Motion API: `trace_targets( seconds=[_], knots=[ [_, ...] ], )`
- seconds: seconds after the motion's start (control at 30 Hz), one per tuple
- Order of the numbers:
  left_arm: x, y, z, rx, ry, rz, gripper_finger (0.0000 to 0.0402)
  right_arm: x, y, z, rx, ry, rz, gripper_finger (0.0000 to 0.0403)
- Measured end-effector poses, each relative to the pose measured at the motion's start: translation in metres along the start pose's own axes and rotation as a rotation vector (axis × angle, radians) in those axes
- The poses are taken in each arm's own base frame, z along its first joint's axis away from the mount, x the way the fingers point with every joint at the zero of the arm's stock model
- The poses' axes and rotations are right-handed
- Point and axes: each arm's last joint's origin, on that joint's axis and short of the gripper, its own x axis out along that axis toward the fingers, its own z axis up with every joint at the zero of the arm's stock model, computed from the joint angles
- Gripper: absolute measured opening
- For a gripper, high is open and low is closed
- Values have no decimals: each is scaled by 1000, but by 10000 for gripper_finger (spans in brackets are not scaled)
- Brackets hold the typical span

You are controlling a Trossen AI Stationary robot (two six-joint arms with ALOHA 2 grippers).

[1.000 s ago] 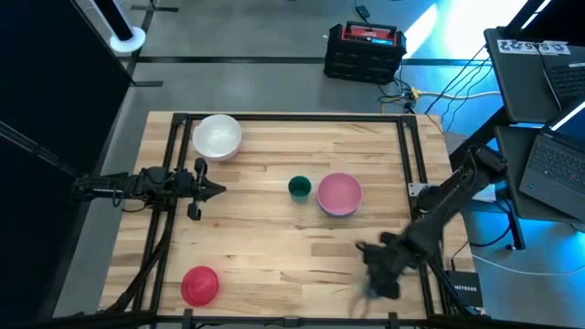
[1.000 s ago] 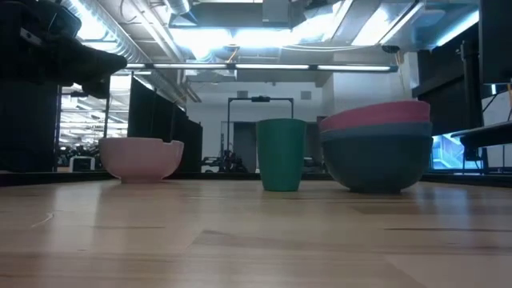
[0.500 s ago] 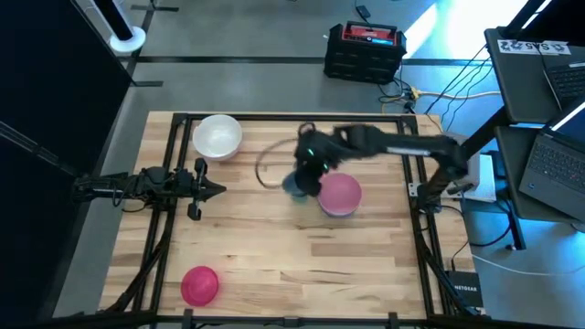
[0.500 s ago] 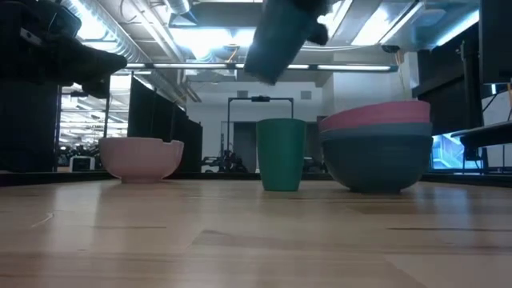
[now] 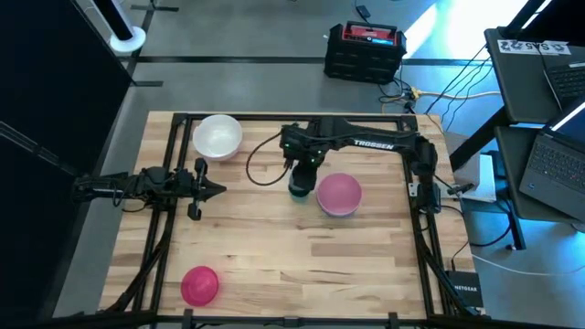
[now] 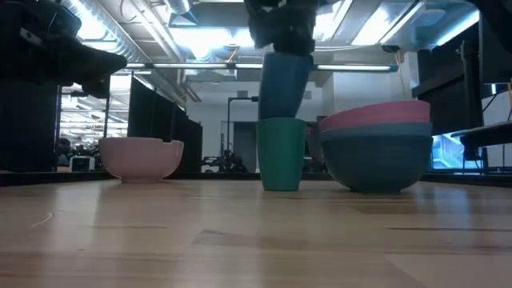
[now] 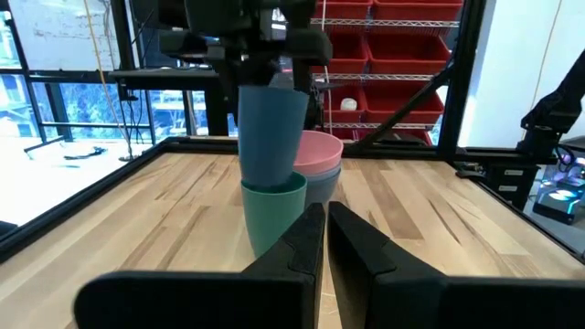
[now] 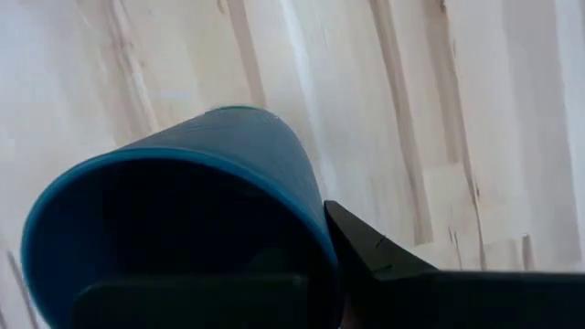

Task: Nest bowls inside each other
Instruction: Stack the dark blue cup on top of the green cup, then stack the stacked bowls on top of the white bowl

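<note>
My right gripper (image 5: 302,166) hangs over the table's middle, pointing down, shut on a blue cup (image 6: 284,84). The cup's bottom (image 7: 271,179) stands at the mouth of the green cup (image 6: 282,154), which stands upright on the table. Just right of it is a stack of three bowls (image 6: 376,144): a pink one (image 5: 339,193) nested in a light blue one and a darker blue one. A white bowl (image 5: 218,136) rests at the far left, a magenta bowl (image 5: 199,284) at the near left. My left gripper (image 5: 208,189) waits shut at the left, pointing level. My right gripper holds the blue cup by its wall at the rim (image 8: 322,239), one finger inside the cup and one finger (image 8: 379,260) outside. The fingers come from above, pointing down. The cup hangs below them, nearly upright and slightly tilted, its bottom at the green cup's rim.
Black rails (image 5: 174,219) run along the table's left, right and far sides. A cable loop (image 5: 260,169) hangs from my right arm over the table. Bare wood lies across the near middle and right (image 5: 311,265).
My right gripper has swung from the table's near right corner toward the far edge and left, to above the green cup. Half a second ago the blue cup hung tilted above it; now the cup is nearly upright and lower, at the green cup's mouth.
</note>
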Motion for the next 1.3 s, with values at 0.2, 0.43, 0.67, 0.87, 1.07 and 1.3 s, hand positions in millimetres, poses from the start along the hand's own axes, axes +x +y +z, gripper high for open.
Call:
trace_targets(
  seconds=[0.2, 0.43, 0.67, 0.87, 1.07, 1.3],
  knots=[
    [0, 0, 0, 0, 0, 0, 0, 8, 0, 1, -18, 32, -2, 2],
    [0, 0, 0, 0, 0, 0, 0, 15, -1, 2, -45, 59, 9, 12],
    [0, 0, 0, 0, 0, 0, 0, 17, 1, 6, -48, 13, 49, 102],
    [0, 0, 0, 0, 0, 0, 0, 16, 1, 4, -57, 29, 50, 188],
    [0, 0, 0, 0, 0, 0, 0, -2, 12, -15, -113, 114, 69, 214],
    [0, 0, 0, 0, 0, 0, 0, -35, 32, -41, -190, 128, 94, 219]
  ],
)
